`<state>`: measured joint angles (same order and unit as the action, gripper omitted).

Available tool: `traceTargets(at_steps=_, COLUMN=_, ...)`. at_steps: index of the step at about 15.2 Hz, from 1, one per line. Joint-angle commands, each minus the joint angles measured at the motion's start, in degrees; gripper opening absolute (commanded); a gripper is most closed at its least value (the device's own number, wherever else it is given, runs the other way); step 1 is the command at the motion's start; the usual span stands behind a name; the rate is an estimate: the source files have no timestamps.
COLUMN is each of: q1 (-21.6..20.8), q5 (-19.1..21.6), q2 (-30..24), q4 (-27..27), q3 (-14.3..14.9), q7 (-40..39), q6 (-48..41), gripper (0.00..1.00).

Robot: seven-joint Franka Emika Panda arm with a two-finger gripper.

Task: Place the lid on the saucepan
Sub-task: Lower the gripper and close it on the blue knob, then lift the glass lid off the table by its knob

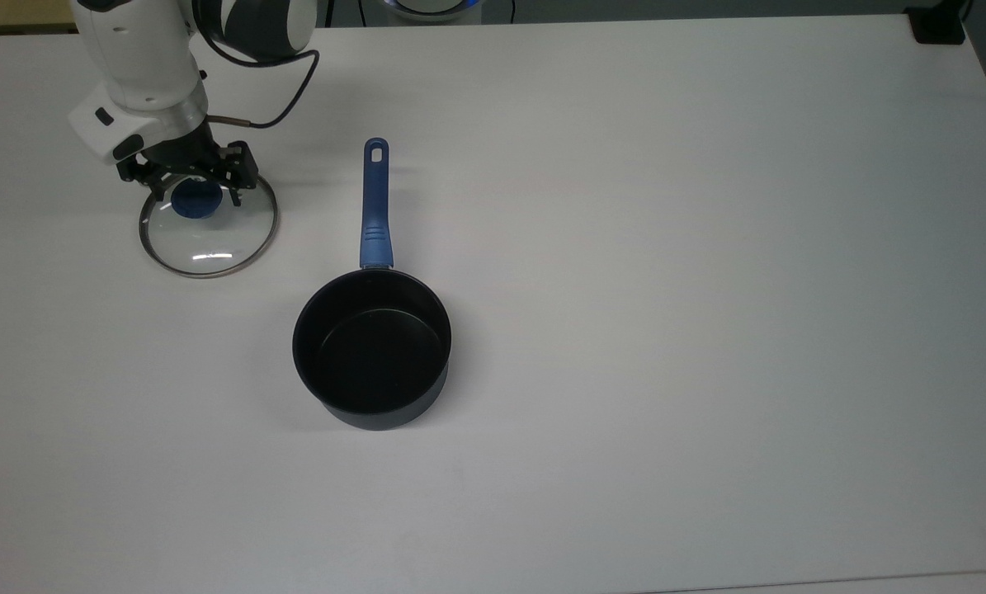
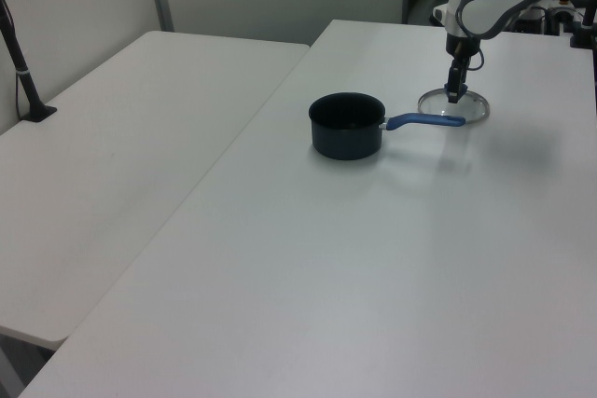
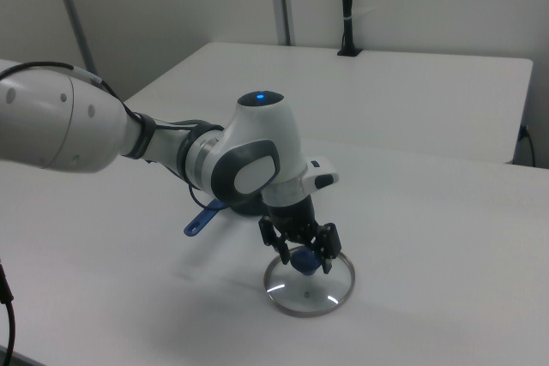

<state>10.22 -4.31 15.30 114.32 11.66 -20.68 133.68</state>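
The saucepan [image 1: 372,348] stood upright on the white table [image 1: 707,289], mouth open upward. Its long blue handle [image 1: 375,206] ran straight toward the top view's upper edge, the hanging hole at the far tip.

The glass lid [image 1: 208,223] lay flat on the table toward the top view's upper left, knob up — well apart from the pan's rim and just clear of the handle. The gripper [image 1: 195,196] was down over the blue knob [image 1: 196,200], a black finger [image 1: 235,195] on either side of it, spread wider than the knob; whether they touched it could not be told.

Bare tabletop lay between lid and pan. The table's wide right half in the top view was open, and the lid sat near the top view's left edge.
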Motion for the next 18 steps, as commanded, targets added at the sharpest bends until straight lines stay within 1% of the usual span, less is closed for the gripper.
traceTargets(at_steps=1, q1=-0.29, q5=2.19, q2=0.17, q4=-0.24, q3=0.03, q7=3.35, q6=1.23, gripper=0.5)
traceTargets(at_steps=2, q1=-0.29, q5=3.24, q2=0.0, q4=-0.42, q3=0.03, q7=4.76, q6=1.15, gripper=0.36)
traceTargets(at_steps=3, q1=-0.29, q5=3.69, q2=-0.18, q4=-1.37, q3=0.03, q7=5.55, q6=0.71, gripper=0.28)
traceTargets(at_steps=5, q1=-0.55, q5=4.04, q2=-0.62, q4=-1.91, q3=-0.06, q7=6.96, q6=0.62, gripper=0.28)
traceTargets(at_steps=7, q1=-0.64, q5=4.05, q2=-2.28, q4=-4.09, q3=-0.76, q7=7.41, q6=-1.47, gripper=0.28)
traceTargets(at_steps=10, q1=-0.82, q5=4.83, q2=-1.94, q4=-14.88, q3=-3.92, q7=9.77, q6=-11.31, gripper=0.28)
traceTargets(at_steps=12, q1=-0.82, q5=5.36, q2=-1.59, q4=-19.47, q3=-6.38, q7=14.94, q6=-13.0, gripper=0.28)
traceTargets(at_steps=14, q1=-1.17, q5=5.28, q2=-0.63, q4=-21.59, q3=-9.28, q7=21.35, q6=-12.74, gripper=0.28)
traceTargets(at_steps=15, q1=-2.65, q5=4.93, q2=0.25, q4=-22.64, q3=-9.9, q7=25.91, q6=-12.57, gripper=0.28)
traceTargets(at_steps=16, q1=-4.06, q5=4.58, q2=1.48, q4=-23.96, q3=-9.91, q7=30.48, q6=-12.39, gripper=0.28)
traceTargets(at_steps=18, q1=-5.47, q5=4.49, q2=4.2, q4=-27.38, q3=-9.99, q7=36.47, q6=-12.39, gripper=0.29)
